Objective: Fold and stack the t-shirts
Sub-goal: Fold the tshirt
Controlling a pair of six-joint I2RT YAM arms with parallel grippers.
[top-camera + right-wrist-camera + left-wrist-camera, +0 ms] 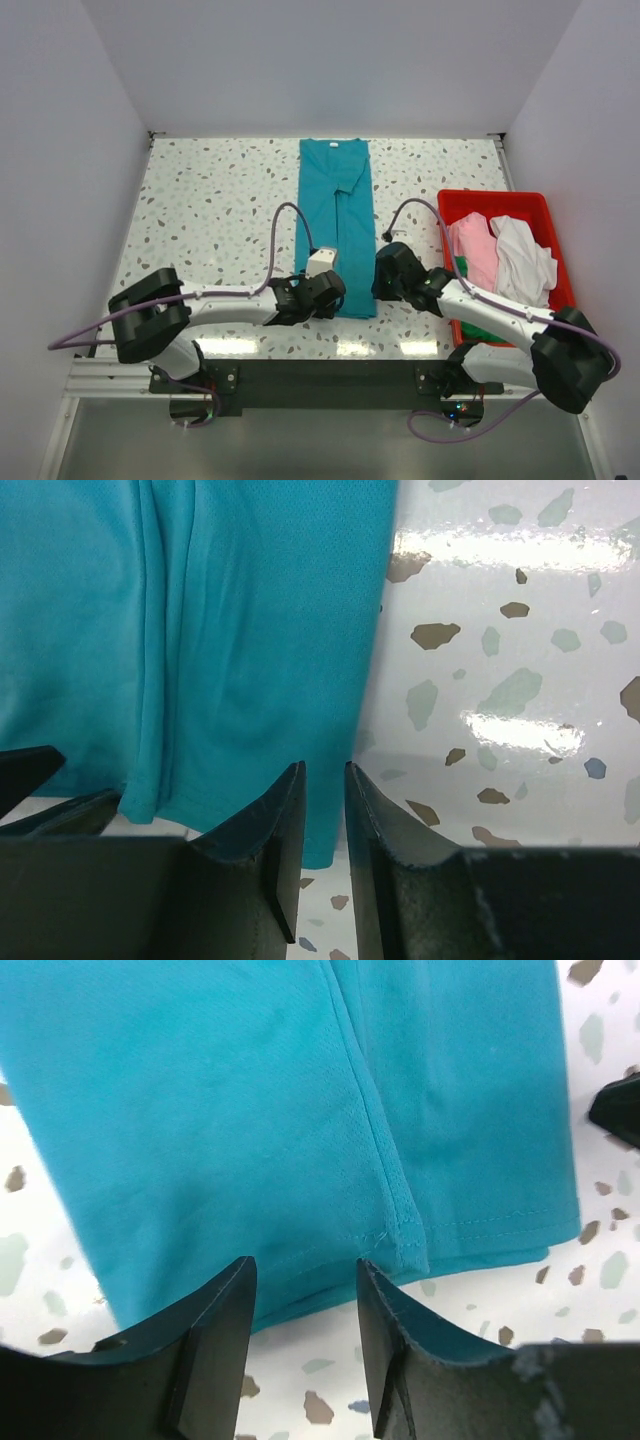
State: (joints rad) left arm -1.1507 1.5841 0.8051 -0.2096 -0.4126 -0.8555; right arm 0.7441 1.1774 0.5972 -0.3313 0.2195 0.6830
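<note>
Teal shirt (337,225) lies folded lengthwise, centre of table (200,200). Judged soft, light, limp; take at near hem corners. Left gripper (305,1272): fingers apart short of hem; right gripper (323,772): narrowly apart at corner

A speckled table (200,200) bears a teal t-shirt (335,230) folded into a long strip and a red bin (482,199).

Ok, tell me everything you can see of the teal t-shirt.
The teal t-shirt is soft knit cloth, folded lengthwise into a long narrow strip, lying flat on the speckled table, collar far, stitched hem near. The left gripper and right gripper sit at its near corners, fingers apart; contact unclear.
</note>
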